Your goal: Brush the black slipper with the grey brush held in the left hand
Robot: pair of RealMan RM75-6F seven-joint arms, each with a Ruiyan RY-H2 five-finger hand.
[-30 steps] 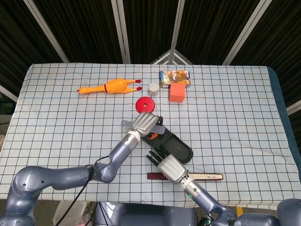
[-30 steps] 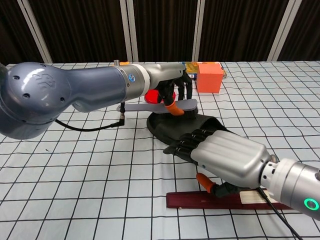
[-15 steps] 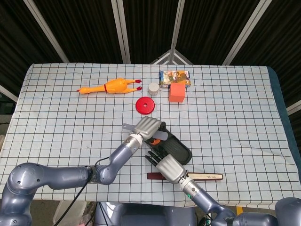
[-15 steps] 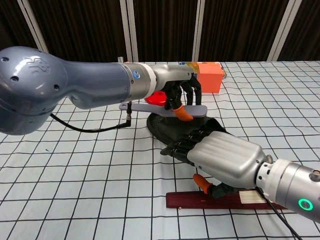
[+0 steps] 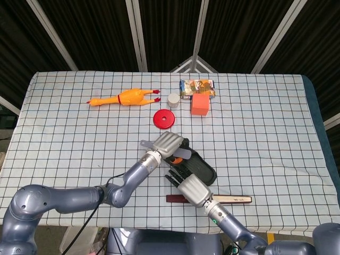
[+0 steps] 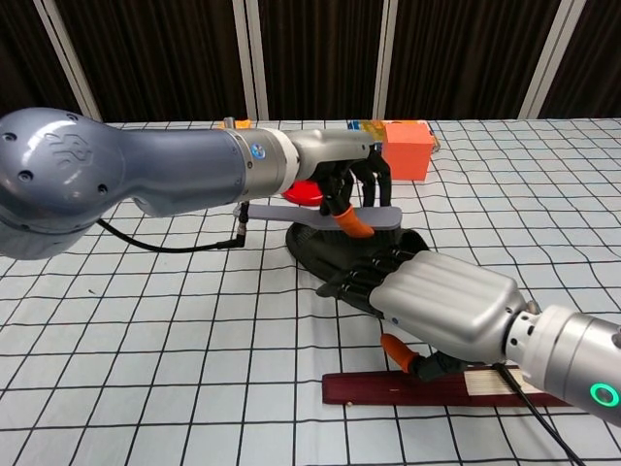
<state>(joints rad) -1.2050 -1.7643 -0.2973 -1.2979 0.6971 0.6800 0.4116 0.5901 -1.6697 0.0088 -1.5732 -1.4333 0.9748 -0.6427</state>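
Note:
A black slipper [image 5: 199, 167] [image 6: 325, 249] lies on the checked cloth near the table's front middle. My left hand [image 5: 168, 144] [image 6: 351, 184] holds a grey brush [image 5: 182, 154] [image 6: 315, 216], its flat body lying across the slipper's far end. My right hand [image 5: 190, 188] [image 6: 439, 304] rests on the slipper's near edge, dark fingers [image 6: 364, 277] pressing on it, holding nothing else.
A dark red and white bar [image 5: 231, 199] [image 6: 427, 390] lies just in front of the slipper under my right wrist. Farther back sit a red disc [image 5: 164, 119], a rubber chicken [image 5: 127, 98], a small white cup [image 5: 173, 99], an orange box [image 5: 200, 104] [image 6: 407, 149] and a printed packet [image 5: 197, 87].
The left hand has drawn the brush along the slipper toward me over the past second, then eased slightly. The right hand has barely moved on the slipper.

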